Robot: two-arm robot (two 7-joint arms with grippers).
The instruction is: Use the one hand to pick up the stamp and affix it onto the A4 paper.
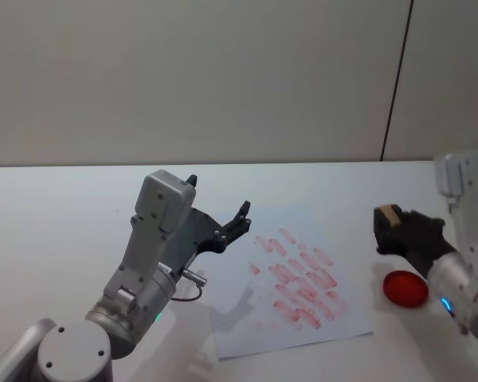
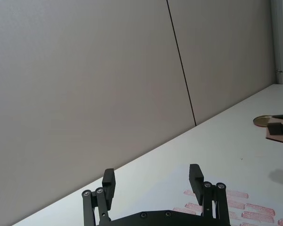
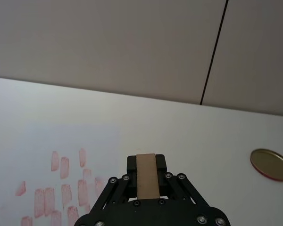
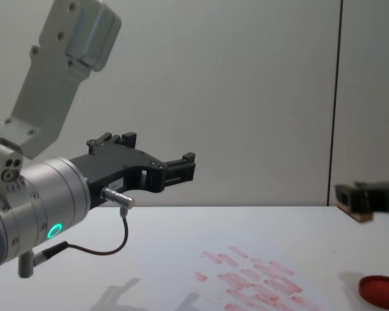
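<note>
Holding small tan wooden stamp (image 1: 391,214) between closed fingers, right black two-fingered gripper (image 1: 386,227) hangs above round red ink pad (image 1: 405,288), at 3 o'clock of white red-marked A4 paper (image 1: 295,288). Carry step judged underway; next: set stamp down onto ink pad. Left gripper (image 1: 219,208) idle, spread wide, raised at sheet's 10 o'clock.

The left arm (image 4: 35,194) had a silver cylindrical wrist, green glowing ring and black cable; the right arm (image 1: 462,263) was white, blue-lit, both grippers black.
</note>
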